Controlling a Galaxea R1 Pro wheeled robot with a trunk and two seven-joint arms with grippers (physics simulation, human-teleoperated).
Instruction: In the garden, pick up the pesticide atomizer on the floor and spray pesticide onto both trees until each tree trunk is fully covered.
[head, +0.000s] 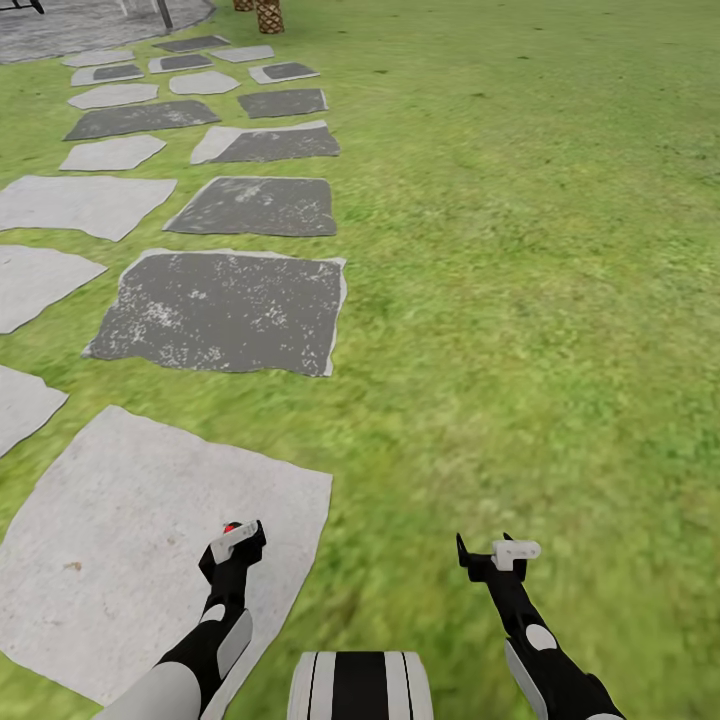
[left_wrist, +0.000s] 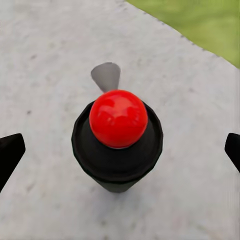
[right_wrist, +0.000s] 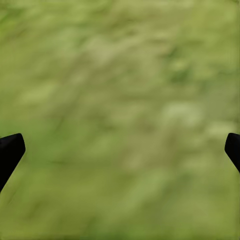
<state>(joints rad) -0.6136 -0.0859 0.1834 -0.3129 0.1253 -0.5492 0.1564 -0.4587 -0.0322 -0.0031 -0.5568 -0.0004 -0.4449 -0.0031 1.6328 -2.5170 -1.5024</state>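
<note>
Hovering my left tool (left_wrist: 120, 150) over the pesticide atomizer (left_wrist: 118, 137), fingers spread wide either side of it, not touching, holding nothing. It's black with a red ball top, standing upright on a pale paving slab (head: 120, 540) near the grass (head: 520, 300). My right tool (right_wrist: 120, 150) hangs wide open and empty above lawn.

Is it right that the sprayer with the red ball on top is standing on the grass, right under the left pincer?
Not quite. The sprayer stands on a pale grey paving slab, not on the grass. The left wrist view shows stone all around it, with grass only at one corner. The rest holds: it has a red ball on top and sits below the open left pincer.
</note>
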